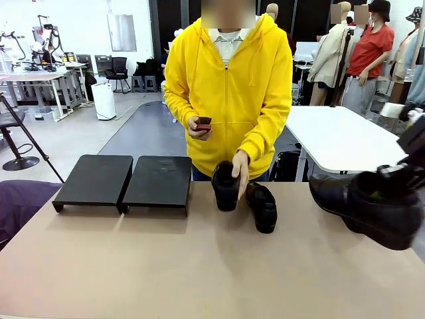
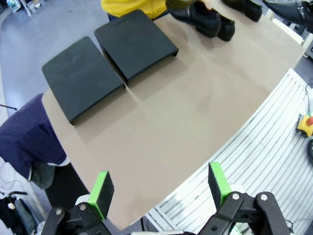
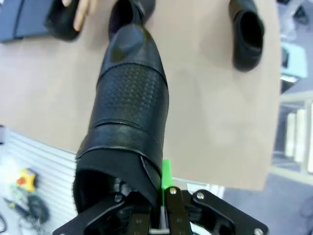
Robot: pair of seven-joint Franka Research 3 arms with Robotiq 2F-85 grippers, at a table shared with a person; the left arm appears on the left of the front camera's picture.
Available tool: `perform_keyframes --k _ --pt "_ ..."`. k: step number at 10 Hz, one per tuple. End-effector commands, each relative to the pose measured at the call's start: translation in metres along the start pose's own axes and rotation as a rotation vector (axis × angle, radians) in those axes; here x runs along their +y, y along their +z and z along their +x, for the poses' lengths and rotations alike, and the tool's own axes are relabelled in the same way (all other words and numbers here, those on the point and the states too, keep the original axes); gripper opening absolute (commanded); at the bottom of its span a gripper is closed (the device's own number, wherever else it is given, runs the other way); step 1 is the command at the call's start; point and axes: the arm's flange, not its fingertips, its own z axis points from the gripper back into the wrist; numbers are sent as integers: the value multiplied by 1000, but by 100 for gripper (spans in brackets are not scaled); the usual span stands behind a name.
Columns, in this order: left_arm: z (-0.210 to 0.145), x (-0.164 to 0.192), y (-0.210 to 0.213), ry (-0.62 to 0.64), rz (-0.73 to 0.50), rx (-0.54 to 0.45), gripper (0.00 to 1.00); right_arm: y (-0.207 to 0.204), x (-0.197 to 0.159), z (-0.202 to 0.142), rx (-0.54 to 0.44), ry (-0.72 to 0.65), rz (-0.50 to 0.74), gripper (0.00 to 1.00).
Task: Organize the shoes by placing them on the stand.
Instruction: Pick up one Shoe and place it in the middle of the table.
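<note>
On the far left part of the tan table [image 1: 166, 272]: the stand [image 1: 123, 181], two black sloped panels set edge to edge, both tops bare. Just right of it, near the table's far edge, a shoe [image 1: 225, 186], held roughly level in the person's hand [image 1: 240, 171]. Close beside that, a lying shoe [image 1: 263, 207], flat on its sole; touching or not, hard to tell.

At the right side, above the tabletop, a held shoe [image 1: 372, 207], pinched at its heel rim by the right gripper [image 3: 159, 181], clenched on the leather, toe pointing out over the table. Beyond that toe, in the right wrist view, a fourth shoe [image 3: 247, 36], flat on the surface and well apart from the stand.

Over the near table edge, the left gripper [image 2: 160, 186], released, green pads [image 2: 101, 188] spread wide.

Across the table, a person in a yellow hoodie [image 1: 229, 86], other hand [image 1: 198, 126] holding a small dark object at the waist. By the table's left corner, a dark purple cloth [image 1: 20, 203]. Below the near edge, a white slatted surface [image 2: 264, 147] with a yellow box [image 2: 305, 123] topped by a red button.

Behind: grey floor [image 1: 143, 126], white tables [image 1: 339, 136], black office chairs [image 1: 118, 70], a bright open workroom.
</note>
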Motion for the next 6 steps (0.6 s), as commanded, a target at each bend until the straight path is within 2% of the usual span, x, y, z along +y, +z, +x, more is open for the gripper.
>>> perform_keyframes --k 1,3,4,5,6 --pt "-1 -2 1 1 -11 0 100 -4 36 5 -37 -157 -16 0" --pt "-1 -2 1 1 -11 0 100 0 -21 2 -16 -281 -13 0" --pt "-1 -2 1 1 -11 0 100 5 -64 -10 0 -311 -20 0" --pt "-1 -2 1 1 -11 0 100 8 -91 -20 14 -360 -24 0" --pt "-1 -2 1 1 -11 0 100 9 -99 -26 6 -372 -24 0"
